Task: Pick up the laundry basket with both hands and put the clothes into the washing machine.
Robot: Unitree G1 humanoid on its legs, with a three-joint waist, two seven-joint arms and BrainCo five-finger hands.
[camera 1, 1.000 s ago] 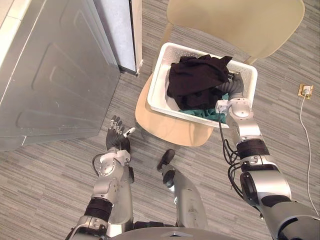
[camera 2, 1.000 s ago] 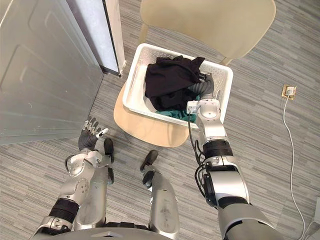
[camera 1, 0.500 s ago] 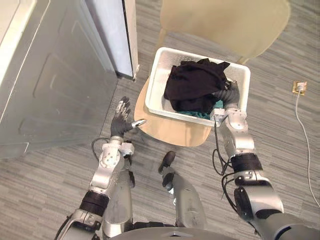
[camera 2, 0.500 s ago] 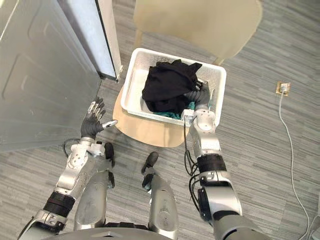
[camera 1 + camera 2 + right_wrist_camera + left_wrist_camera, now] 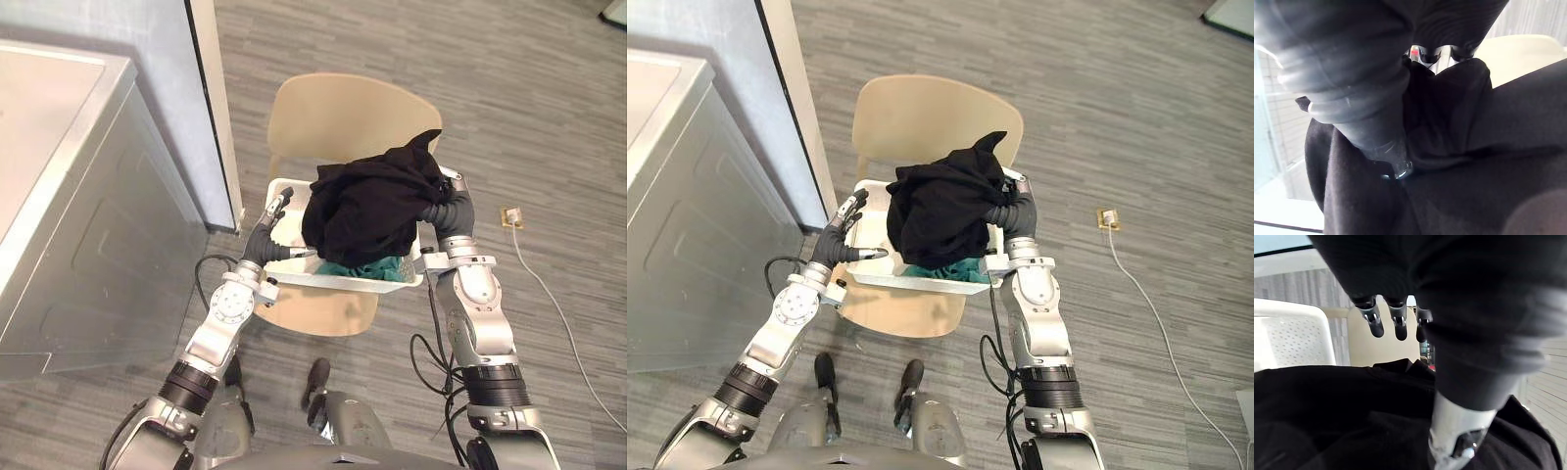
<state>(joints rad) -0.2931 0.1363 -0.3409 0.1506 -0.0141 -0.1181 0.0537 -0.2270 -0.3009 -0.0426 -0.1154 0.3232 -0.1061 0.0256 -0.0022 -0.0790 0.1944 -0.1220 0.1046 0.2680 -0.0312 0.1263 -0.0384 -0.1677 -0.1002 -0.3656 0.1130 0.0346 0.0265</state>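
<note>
The white laundry basket rests on the beige chair. A heap of black clothes rises high out of it, with a teal garment underneath. My left hand is open at the basket's left wall, fingers straight and the thumb lying along the rim. In the left wrist view the perforated basket wall and the black clothes lie just past those fingers. My right hand sits at the basket's right side. Its fingers are buried in the black clothes.
The grey washing machine stands at the left, close to the chair. A blue-grey wall panel rises behind it. A floor socket with a white cable lies to the right on the striped grey floor.
The camera has shifted and now shows the whole chair. My left hand has moved from the floor side of the chair up to the basket's left wall. The black heap stands higher.
</note>
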